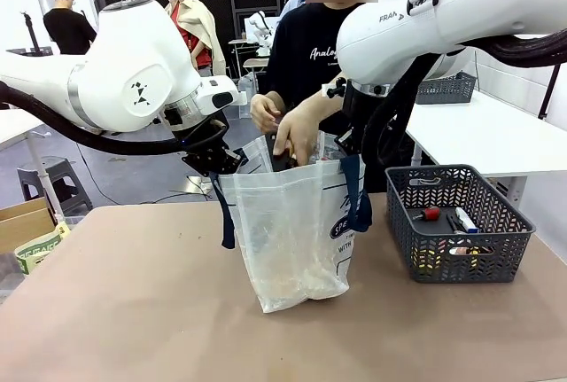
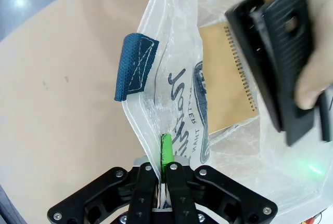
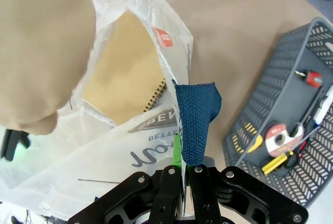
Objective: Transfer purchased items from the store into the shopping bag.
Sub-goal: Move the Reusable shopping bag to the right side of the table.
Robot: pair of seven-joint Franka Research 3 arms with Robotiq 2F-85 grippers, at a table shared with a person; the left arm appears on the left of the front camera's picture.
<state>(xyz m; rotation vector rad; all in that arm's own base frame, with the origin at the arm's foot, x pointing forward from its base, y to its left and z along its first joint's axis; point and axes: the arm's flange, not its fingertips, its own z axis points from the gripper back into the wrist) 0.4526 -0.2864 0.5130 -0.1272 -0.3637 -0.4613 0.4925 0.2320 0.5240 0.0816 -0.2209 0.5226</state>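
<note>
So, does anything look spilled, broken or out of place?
Nothing stands out. The left gripper and right gripper pinch the shopping bag by its rim; it stands upright and open. A person's hand holds a black object at its mouth. Small items lie inside the basket.

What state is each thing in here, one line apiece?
Bag: upright on the table, mouth held open.
Left gripper: shut on bag rim.
Right gripper: shut on bag rim beside a strap.
Notebook: inside bag.
Black item: in the person's hand, over bag mouth.
Basket: on the table, small items inside.
</note>
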